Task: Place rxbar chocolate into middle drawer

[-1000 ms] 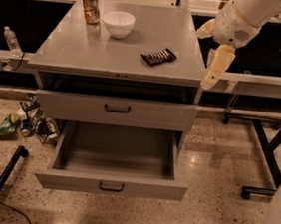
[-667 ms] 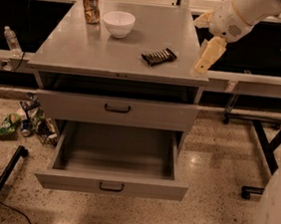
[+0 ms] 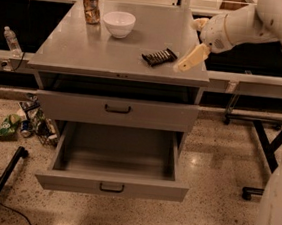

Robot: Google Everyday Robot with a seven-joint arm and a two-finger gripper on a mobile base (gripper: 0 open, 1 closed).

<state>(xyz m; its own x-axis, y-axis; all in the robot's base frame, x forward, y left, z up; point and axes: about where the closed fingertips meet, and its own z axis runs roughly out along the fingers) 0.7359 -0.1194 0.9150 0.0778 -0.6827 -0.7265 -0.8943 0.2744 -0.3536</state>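
Observation:
The rxbar chocolate (image 3: 159,56) is a small dark wrapper with pale stripes, lying flat on the grey cabinet top (image 3: 87,53), right of centre. My gripper (image 3: 189,59) hangs just to the right of the bar, low over the top and apart from the bar. It comes in from the upper right on a white arm (image 3: 240,27). The middle drawer (image 3: 73,182) is pulled out wide below, and its inside holds nothing. The upper drawer front (image 3: 156,115) is nearly closed.
A white bowl (image 3: 119,23) and an orange drink can (image 3: 91,6) stand at the back of the cabinet top. A water bottle (image 3: 11,40) sits on a ledge at left. Litter (image 3: 24,122) and a black stand leg (image 3: 0,185) lie on the floor at left. Black table legs (image 3: 270,148) stand at right.
My gripper has moved left and down, from past the cabinet's right edge to just beside the bar. The bar, bowl, can and drawers have not moved.

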